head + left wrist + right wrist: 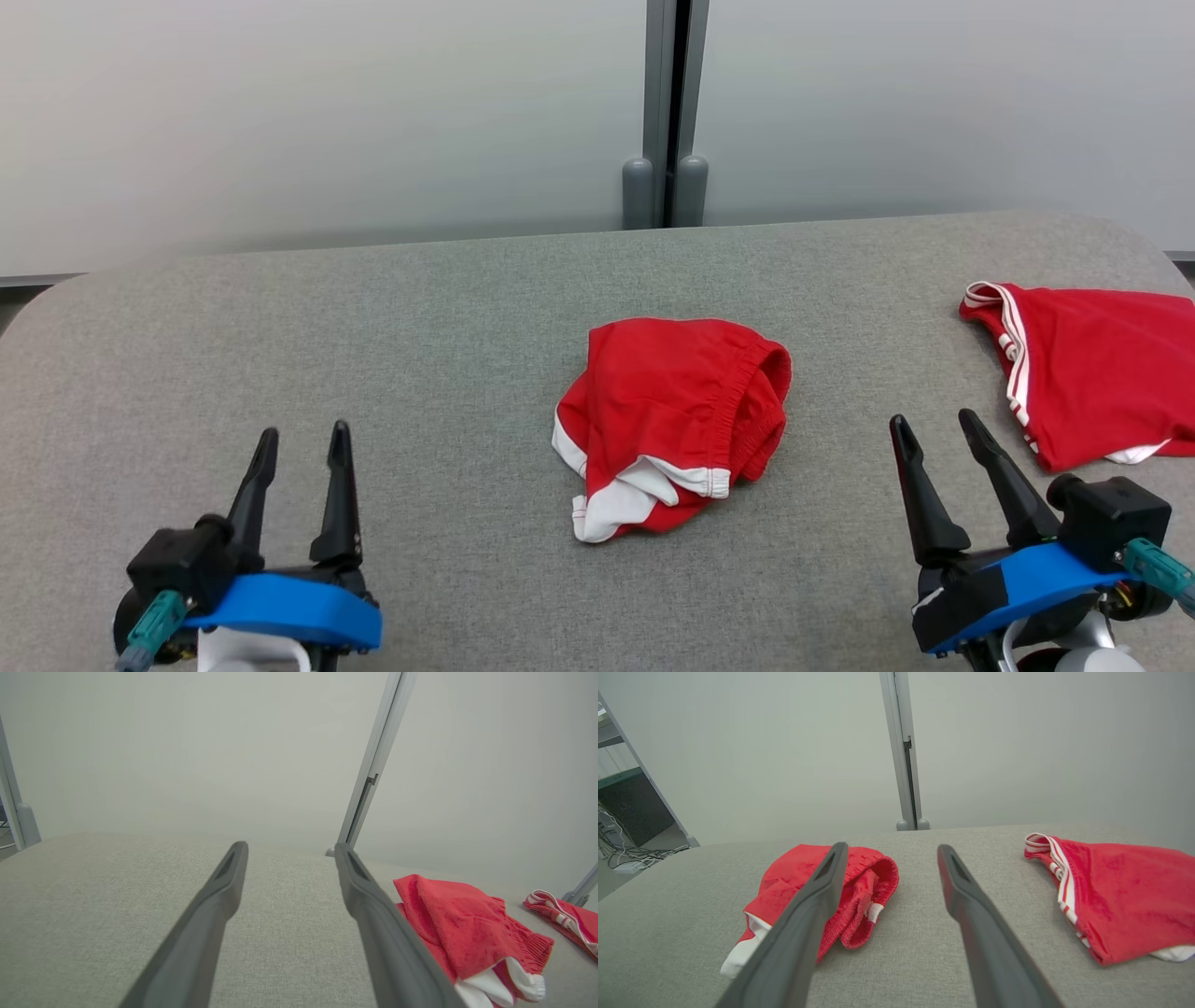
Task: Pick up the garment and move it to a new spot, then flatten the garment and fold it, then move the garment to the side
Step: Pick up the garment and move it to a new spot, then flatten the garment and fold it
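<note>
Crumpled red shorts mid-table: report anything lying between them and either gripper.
Nothing visible. Only bare grey table separates the crumpled red shorts from the left gripper and the right gripper. The second red garment lies to the right gripper's right, off the path.

Grey fabric-covered table (pixel 373 308) in front of me. A crumpled red garment (pixel 667 420) with white trim sits dead center, and a second red garment (pixel 1102 373) lies flatter at 3 o'clock, well apart.

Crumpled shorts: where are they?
Head view: the crumpled shorts lie central on the table, beyond and between the left gripper and right gripper, with a striped garment to their right.
</note>
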